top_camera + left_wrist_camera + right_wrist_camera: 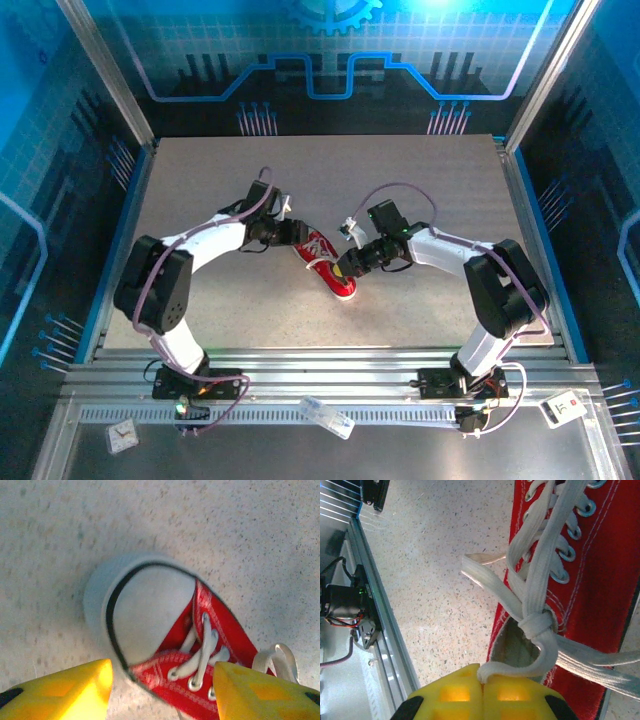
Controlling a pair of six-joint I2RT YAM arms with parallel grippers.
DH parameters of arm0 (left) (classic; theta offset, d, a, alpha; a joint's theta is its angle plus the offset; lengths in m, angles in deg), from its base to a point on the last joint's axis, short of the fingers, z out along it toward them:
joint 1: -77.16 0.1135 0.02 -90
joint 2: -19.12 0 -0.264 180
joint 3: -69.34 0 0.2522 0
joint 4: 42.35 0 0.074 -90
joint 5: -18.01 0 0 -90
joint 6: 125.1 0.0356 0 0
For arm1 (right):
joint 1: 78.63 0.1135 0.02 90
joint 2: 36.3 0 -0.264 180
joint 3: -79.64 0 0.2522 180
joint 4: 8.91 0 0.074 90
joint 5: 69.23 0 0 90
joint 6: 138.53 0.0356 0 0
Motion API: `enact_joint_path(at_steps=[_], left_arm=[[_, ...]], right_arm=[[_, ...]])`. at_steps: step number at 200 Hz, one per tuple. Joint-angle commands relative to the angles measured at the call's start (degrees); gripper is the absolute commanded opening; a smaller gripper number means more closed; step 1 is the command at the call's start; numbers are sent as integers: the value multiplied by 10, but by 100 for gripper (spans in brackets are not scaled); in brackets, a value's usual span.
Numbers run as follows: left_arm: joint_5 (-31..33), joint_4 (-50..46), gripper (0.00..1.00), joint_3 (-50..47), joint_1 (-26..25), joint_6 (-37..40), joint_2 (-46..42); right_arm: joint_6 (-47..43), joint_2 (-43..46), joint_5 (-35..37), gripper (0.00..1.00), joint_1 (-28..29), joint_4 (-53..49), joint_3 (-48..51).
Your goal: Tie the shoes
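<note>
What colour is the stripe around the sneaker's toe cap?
Black. The stripe rims the white toe cap; left wrist view shows it best.

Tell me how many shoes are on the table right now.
1. The red sneaker lies on the table between the left gripper, open astride its laced front, and the right gripper, pinching its lace. Nothing suggests a second one hidden.

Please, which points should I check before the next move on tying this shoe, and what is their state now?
1. Right gripper shut on the lace: ok.
2. Knot sits at the shoe opening: ok.
3. Left gripper open, fingers either side of the shoe: ok.
4. Left gripper holds a lace: not ok.
5. Shoe upright on the table: ok.
6. Bow finished: cannot tell.
</note>
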Motion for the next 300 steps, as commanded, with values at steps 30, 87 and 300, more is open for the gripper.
enact_joint_path(at_steps=[30,87,300], left_arm=[[-71,100,49,-70,0,-102,-3],[-86,145,49,5,1,-105,104],[-7,-11,51,-94,62,-60,-100]], right_arm=[[-47,13,18,0,1,-59,-11],[-54,36,26,0,11,-71,4],[8,-18,90,37,-7,-78,-67]])
